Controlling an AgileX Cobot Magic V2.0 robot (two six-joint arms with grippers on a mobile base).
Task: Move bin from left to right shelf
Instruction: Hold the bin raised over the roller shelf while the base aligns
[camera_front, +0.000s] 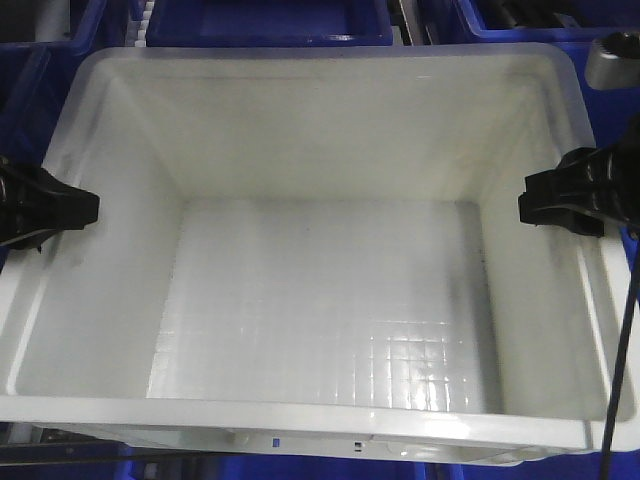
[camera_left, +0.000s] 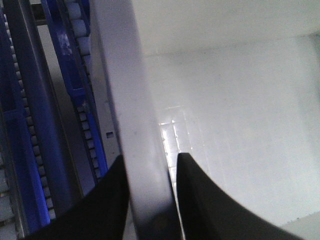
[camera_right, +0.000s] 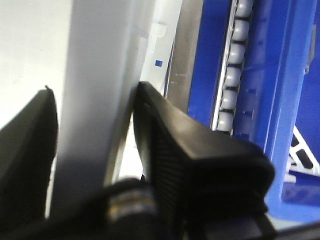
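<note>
Bin: white tote (camera_front: 300, 412), filling the front view between the 2 claws.
Left claw (camera_left: 150, 165): pinching the bin's left rim, 1 finger inside, 1 outside.
Right claw (camera_right: 95, 95): pinching the right rim likewise.
Surroundings: dark blue bins (camera_front: 270, 25) behind; rollers (camera_right: 235, 65) beside.

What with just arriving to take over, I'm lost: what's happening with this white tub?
Both arms hold the empty white bin: the left gripper is clamped over its left rim, the right gripper over its right rim. Dark blue bins sit around it. Whether it is lifted cannot be told.
</note>
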